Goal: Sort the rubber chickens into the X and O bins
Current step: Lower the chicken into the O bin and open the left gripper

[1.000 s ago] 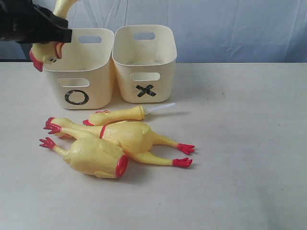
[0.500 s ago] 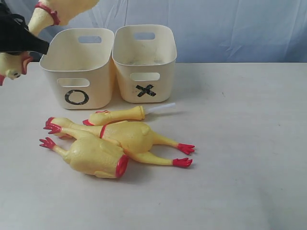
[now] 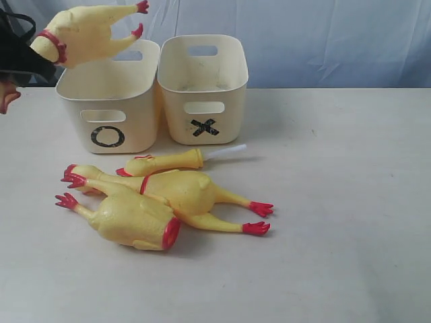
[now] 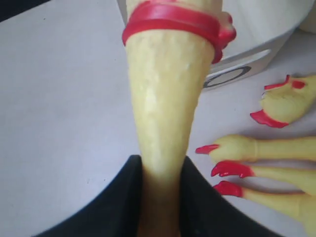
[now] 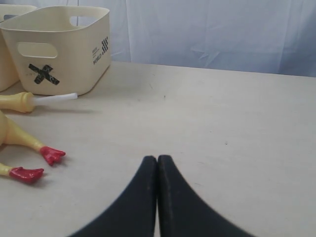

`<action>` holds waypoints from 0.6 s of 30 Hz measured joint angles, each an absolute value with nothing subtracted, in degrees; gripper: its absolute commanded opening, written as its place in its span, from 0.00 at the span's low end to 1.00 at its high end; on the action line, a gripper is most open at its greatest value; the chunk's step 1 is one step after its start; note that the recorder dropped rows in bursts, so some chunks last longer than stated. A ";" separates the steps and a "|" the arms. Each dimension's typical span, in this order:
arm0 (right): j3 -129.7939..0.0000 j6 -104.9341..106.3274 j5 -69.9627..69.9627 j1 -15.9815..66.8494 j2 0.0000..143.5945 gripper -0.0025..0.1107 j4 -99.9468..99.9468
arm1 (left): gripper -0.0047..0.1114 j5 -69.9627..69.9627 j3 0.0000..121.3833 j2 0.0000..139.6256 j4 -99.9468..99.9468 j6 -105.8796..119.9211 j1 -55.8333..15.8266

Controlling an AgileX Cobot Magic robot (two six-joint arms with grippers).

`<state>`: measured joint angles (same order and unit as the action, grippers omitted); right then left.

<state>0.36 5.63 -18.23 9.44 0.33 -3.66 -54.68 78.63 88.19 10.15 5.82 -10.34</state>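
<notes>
– Up beside the O bin [image 3: 135,94], exterior view: the left end effector [image 3: 25,62] held one rubber chicken [image 3: 87,33] aloft. Anything sorted?
– Nothing visibly. The X bin [image 3: 229,101] looked bare; whole chicken [image 3: 182,192], headless body [image 3: 131,219] and neck piece [image 3: 165,161] lay on the counter [image 3: 337,202]. Left wrist: clamped on its neck. Right wrist: right end effector [image 5: 157,163] pressed closed, empty.

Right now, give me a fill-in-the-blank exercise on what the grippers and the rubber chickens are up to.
The left gripper grips a rubber chicken by its ____.
The cream bin nearest that chicken is marked ____.
The right gripper is ____ and holds nothing.
Missing words: neck; O; shut.
</notes>
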 measured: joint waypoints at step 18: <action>0.36 5.64 -18.23 11.63 0.33 0.02 -3.66 | 0.04 -64.47 88.82 98.51 16.61 3.18 -10.34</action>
<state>0.36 5.63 -18.23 11.63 0.33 -3.66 -64.47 88.82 98.51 16.61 3.18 -10.34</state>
